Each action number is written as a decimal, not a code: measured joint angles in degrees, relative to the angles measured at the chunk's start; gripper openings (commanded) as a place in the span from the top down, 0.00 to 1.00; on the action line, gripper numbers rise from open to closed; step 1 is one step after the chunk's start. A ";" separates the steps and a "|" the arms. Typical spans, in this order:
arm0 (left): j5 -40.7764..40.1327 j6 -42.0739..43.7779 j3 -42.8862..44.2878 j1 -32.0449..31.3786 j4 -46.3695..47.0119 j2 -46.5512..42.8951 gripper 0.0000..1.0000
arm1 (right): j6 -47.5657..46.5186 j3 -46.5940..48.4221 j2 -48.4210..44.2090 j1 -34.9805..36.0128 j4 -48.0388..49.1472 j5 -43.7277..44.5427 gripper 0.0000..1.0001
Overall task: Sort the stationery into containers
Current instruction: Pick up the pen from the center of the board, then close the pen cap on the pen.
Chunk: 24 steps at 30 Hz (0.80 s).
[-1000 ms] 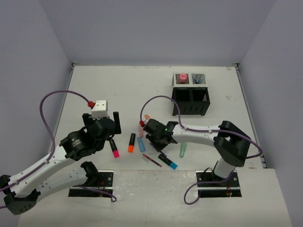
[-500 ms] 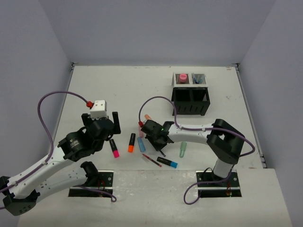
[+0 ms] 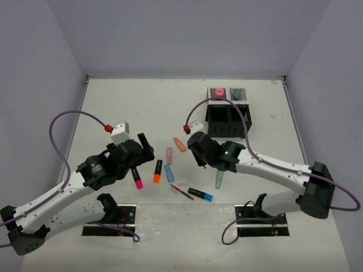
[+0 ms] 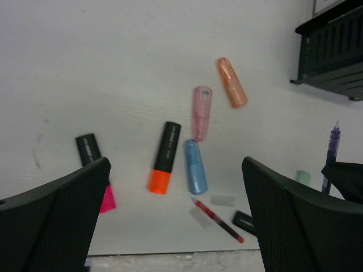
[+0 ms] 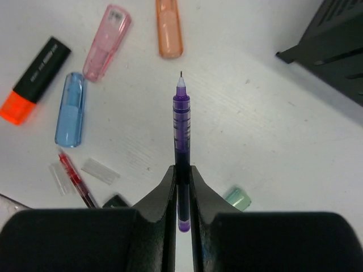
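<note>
We find the right gripper (image 5: 182, 174) clenched on the purple pen (image 5: 181, 122), whose rear end is visible between the jaws, with the black mesh organizer (image 5: 334, 51) cut off at 2 o'clock, and the left gripper (image 4: 176, 163) released wide above the orange highlighter (image 4: 168, 143).

White table (image 3: 142, 102), matte and faintly grained; enclosed on three sides by plain pale lavender-grey panels: back wall (image 3: 187, 34), left wall (image 3: 34, 73), right wall (image 3: 334, 68); a front board (image 3: 187, 238) adjoins the table's near edge; lighting even and diffuse, shadows soft.
</note>
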 measured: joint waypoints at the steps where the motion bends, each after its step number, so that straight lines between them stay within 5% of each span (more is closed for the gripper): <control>1: 1.82 -3.35 -0.54 -0.15 0.07 0.44 0.00 | 0.17 -0.73 -2.52 -0.53 0.14 0.82 1.00; 8: 6.87 -23.75 -2.91 -12.63 -0.17 12.31 0.02 | 1.63 -8.53 -13.63 -1.92 1.49 4.18 1.00; 17: 11.32 -38.17 0.87 -21.09 -3.20 34.30 0.43 | 2.85 -14.14 -24.64 -1.92 1.72 3.07 1.00; 24: 13.82 -42.15 3.40 -21.62 -3.79 41.55 0.48 | 2.90 -14.80 -27.80 -1.92 1.72 0.74 1.00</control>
